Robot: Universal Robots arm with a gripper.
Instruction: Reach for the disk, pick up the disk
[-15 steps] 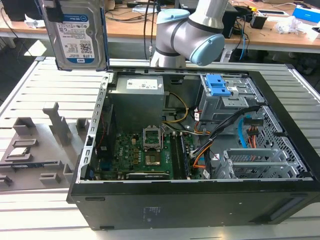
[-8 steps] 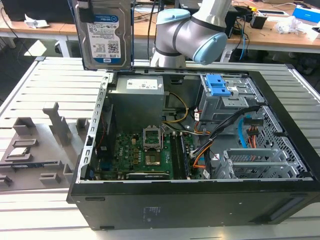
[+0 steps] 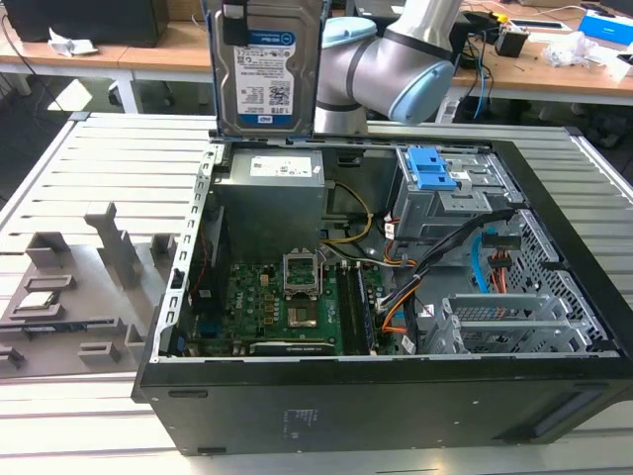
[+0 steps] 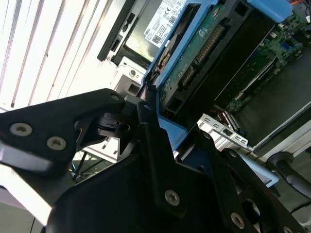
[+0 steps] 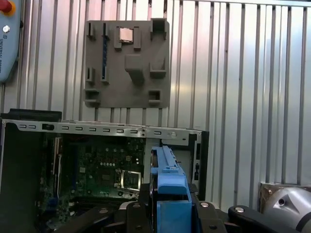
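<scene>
Nearest, in the exterior view: open computer case (image 3: 396,406), black side wall low across the front, set on the slatted surface (image 3: 99,158). Far left on that surface: grey fixture tray (image 3: 69,287), close beside the case. Above the case's back rim: the disk (image 3: 265,69), upright, label facing out, touching nothing below. Clenched by the pincer (image 5: 170,208) on its blue frame, edge-on in the first wrist view. Just right: grey arm (image 3: 396,59). Judged: lift essentially made. Best done with even squeeze on the frame, never the circuit-board face; vertical, clear of the rim.
</scene>
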